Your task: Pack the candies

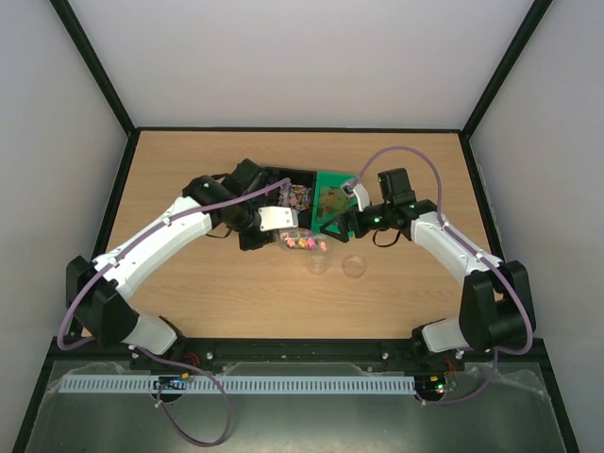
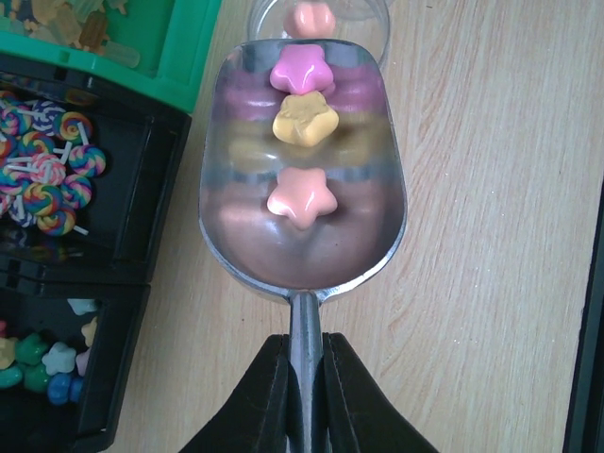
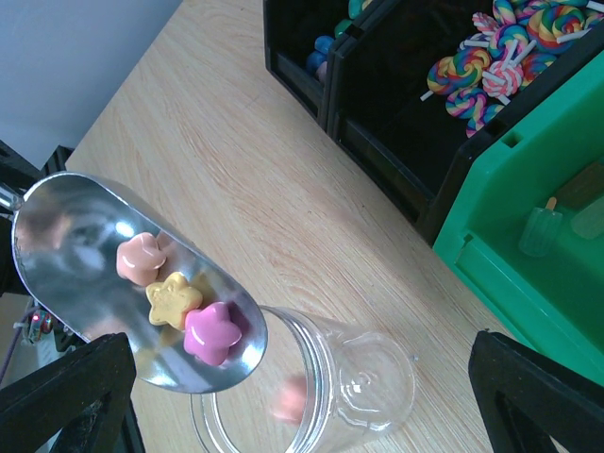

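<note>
The left hand (image 2: 305, 345) is shut tight on the thin handle of a metal scoop (image 2: 241, 236), which it holds over the wooden worktop (image 2: 491, 236) with its front lip at the mouth of a clear jar (image 2: 370, 21). Three star-shaped candies (image 2: 302, 196) lie in a row along the scoop's bowl: a peach one nearest the handle, a yellow one in the middle and a pink one at the lip. One more peach sweet (image 3: 288, 401) sits inside the jar. The right hand (image 3: 300, 338) is spread wide and holds nothing; the jar shows between its fingers (image 3: 71, 396), clear of both. From above, a clear round lid (image 1: 354, 266) lies on the worktop just beside the jar. To the left of the scoop stands a black box (image 2: 142, 236): one compartment holds rainbow lollipops (image 2: 47, 179) and the next holds small green, blue and white sweets (image 2: 42, 363). A green bin (image 2: 184, 57) adjoins it.
</note>
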`<action>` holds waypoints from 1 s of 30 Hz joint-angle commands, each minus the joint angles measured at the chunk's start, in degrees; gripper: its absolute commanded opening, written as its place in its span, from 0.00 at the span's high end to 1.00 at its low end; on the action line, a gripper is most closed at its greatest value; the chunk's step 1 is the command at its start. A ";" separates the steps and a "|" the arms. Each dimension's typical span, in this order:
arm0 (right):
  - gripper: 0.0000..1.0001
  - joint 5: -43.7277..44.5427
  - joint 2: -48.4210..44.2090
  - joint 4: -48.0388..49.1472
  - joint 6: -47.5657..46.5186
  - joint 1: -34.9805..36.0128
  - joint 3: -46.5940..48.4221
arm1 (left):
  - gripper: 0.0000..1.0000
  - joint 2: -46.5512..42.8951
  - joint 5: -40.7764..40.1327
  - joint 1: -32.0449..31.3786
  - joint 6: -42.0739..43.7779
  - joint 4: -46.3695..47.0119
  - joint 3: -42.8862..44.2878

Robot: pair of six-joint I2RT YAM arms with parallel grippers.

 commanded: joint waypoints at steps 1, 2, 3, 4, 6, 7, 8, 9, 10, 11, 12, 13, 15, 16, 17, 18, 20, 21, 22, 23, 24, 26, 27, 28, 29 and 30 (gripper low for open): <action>0.01 -1.43 0.35 -2.39 -0.76 -0.20 1.73 | 0.98 0.56 -1.47 -0.32 -0.77 -1.96 2.19; 0.01 -1.42 0.33 -2.43 -0.76 -0.16 1.76 | 0.98 0.68 -1.65 -0.32 -0.72 -2.18 2.39; 0.01 -1.48 0.33 -2.41 -0.76 -0.20 1.74 | 0.98 0.76 -1.89 -0.37 -0.76 -2.26 2.56; 0.01 -1.45 0.33 -2.42 -0.80 -0.15 1.77 | 0.98 0.79 -2.05 -0.41 -0.73 -2.38 2.76; 0.01 -1.37 0.33 -2.40 -0.76 -0.20 1.74 | 0.98 0.79 -2.36 -0.50 -0.62 -2.50 3.17; 0.01 -1.36 0.33 -2.40 -0.76 -0.16 1.76 | 0.98 0.87 -2.55 -0.62 -0.64 -2.61 3.28; 0.01 -1.39 0.37 -2.40 -0.76 -0.20 1.73 | 0.98 0.97 -2.71 -0.79 -0.61 -2.90 3.60; 0.01 -1.38 0.33 -2.40 -0.76 -0.20 1.75 | 0.98 1.03 -2.76 -0.95 -0.64 -3.05 3.81; 0.01 -1.37 0.33 -2.40 -0.76 -0.20 1.79 | 0.98 1.11 -2.90 -1.14 -0.72 -3.25 4.12; 0.01 -1.38 0.37 -2.40 -0.78 -0.20 1.70 | 0.98 1.21 -2.96 -1.32 -0.89 -3.37 4.34; 0.01 -1.36 0.33 -2.40 -0.81 -0.20 1.74 | 0.98 1.32 -3.07 -1.48 -0.91 -3.50 4.50; 0.01 -1.38 0.35 -2.40 -0.76 -0.20 1.72 | 0.98 1.40 -3.29 -1.69 -0.93 -3.69 4.72; 0.01 -1.38 0.33 -2.41 -0.77 -0.20 1.73 | 0.98 1.47 -3.80 -2.09 -1.00 -3.82 4.95; 0.01 -1.37 0.33 -2.41 -0.83 -0.19 1.72 | 0.98 1.49 -4.10 -2.28 -0.98 -3.93 5.05; 0.02 -1.36 0.28 -2.39 -0.81 -0.19 1.75 | 0.98 1.63 -4.37 -2.45 -0.97 -4.01 5.17; 0.01 -1.40 0.25 -2.40 -0.77 -0.18 1.73 | 0.98 1.70 -4.65 -2.65 -0.96 -4.09 5.34; 0.01 -1.44 0.24 -2.40 -0.84 -0.20 1.73 | 0.98 1.91 -5.14 -2.93 -1.04 -4.33 5.56; 0.01 -1.44 0.24 -2.40 -0.87 -0.20 1.74 | 0.98 1.99 -5.23 -3.03 -1.03 -4.37 5.78; 0.01 -1.37 0.20 -2.40 -0.85 -0.20 1.77 | 0.98 2.02 -5.32 -3.05 -1.10 -4.39 5.85; 0.01 -1.41 0.16 -2.40 -0.85 -0.20 1.74 | 0.98 2.02 -5.37 -3.05 -1.06 -4.35 5.93; 0.01 -1.37 0.18 -2.40 -0.87 -0.16 1.71 | 0.98 2.04 -5.34 -3.05 -1.05 -4.41 5.94; 0.01 -1.30 0.07 -2.40 -0.85 -0.20 1.75 | 0.98 1.91 -5.50 -3.05 -1.17 -4.65 6.11; 0.01 -1.27 -0.01 -2.40 -0.83 -0.20 1.73 | 0.98 1.66 -5.51 -3.03 -1.29 -4.60 6.07; 0.01 -1.20 -0.07 -2.36 -0.81 -0.20 1.74 | 0.98 1.40 -5.41 -3.00 -1.34 -4.53 5.97; 0.01 -1.25 -0.11 -2.26 -0.72 -0.20 1.71 | 0.98 1.20 -5.34 -3.01 -1.45 -4.49 5.82; 0.01 -1.22 -0.01 -2.23 -0.61 -0.20 1.74 | 0.98 0.93 -5.12 -2.96 -1.47 -4.39 5.65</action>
